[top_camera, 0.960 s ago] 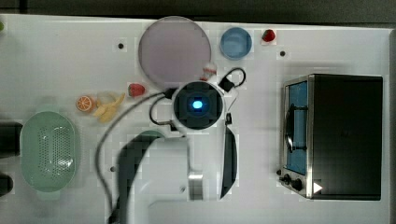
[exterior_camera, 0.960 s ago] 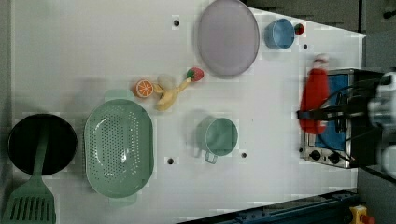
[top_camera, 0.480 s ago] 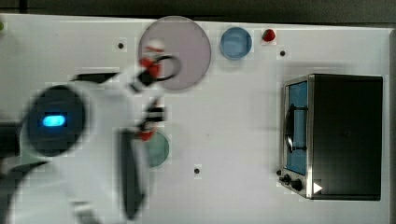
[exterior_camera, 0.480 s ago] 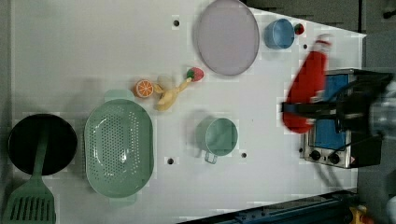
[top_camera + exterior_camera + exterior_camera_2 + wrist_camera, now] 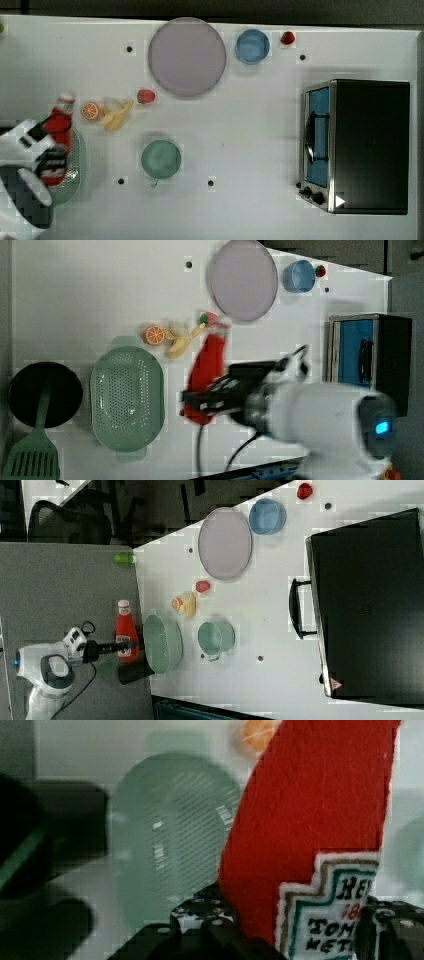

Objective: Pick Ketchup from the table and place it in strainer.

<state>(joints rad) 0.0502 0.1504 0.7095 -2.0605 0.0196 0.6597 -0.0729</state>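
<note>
The gripper [image 5: 121,647] was clamped across the lower body of the ketchup [image 5: 124,630], right at the label, holding it clear of the table [image 5: 280,560]. The bottle hung over the strainer [image 5: 162,643], near the table's edge, cap [image 5: 123,604] pointing away from the fingers. It looked light and soft, maybe a bit fuzzy, so that grip around the wide belly seemed the safest hold.

The red ketchup bottle [image 5: 125,630], white-capped with a small label low on its body, hung clamped in the gripper [image 5: 122,648], lifted clear of the desk [image 5: 280,585]. The pale mint-green oval strainer [image 5: 127,399], perforated and empty, rested on the desk just below it.
</note>
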